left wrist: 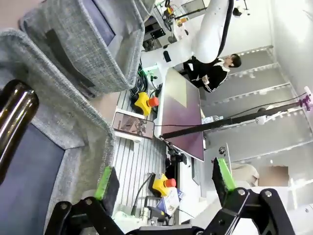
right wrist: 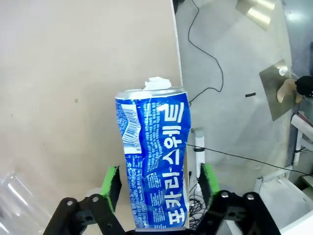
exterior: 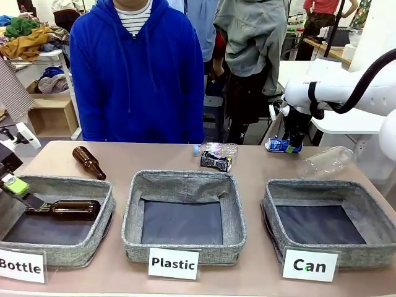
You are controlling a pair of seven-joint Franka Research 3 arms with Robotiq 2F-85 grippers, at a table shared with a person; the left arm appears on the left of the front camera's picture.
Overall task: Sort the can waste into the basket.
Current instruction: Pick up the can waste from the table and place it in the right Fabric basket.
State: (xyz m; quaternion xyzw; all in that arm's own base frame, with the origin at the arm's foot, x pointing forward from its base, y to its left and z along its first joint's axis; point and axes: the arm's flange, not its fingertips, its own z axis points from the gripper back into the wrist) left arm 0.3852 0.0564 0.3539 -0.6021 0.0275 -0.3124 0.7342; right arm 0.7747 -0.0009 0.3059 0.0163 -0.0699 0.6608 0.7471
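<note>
- The blue can (right wrist: 154, 161) lay on its side at the far right of the table (exterior: 154, 158), close to the table's far edge, with its crumpled open end pointing away from the wrist.
- The right gripper (right wrist: 159, 182) was still closing on the blue can, with one green pad on each side of its body, low on the printed wall.
- The black can (exterior: 216, 162), dented, lay free at the far middle of the table, just beside a small clear bottle (exterior: 218, 149) and well apart from either arm.
- The Can basket (exterior: 322, 185) stood at the near right with nothing on its dark floor, so neither can had been sorted yet.
- A larger clear bottle (exterior: 326, 161) lay between the blue can and that basket's far rim.
- The next step looked like the lift: it would go best straight up first, high enough to pass over the larger clear bottle and the rim, then toward the near side.
- The thin, creased wall could buckle or slip, so the hold wanted checking before any sideways travel, and the release was best made low over the basket floor.
- The left gripper (left wrist: 164, 178) hung released over the Bottle basket (exterior: 74, 183) at the near left, its pads wide apart and gripping nothing.
</note>
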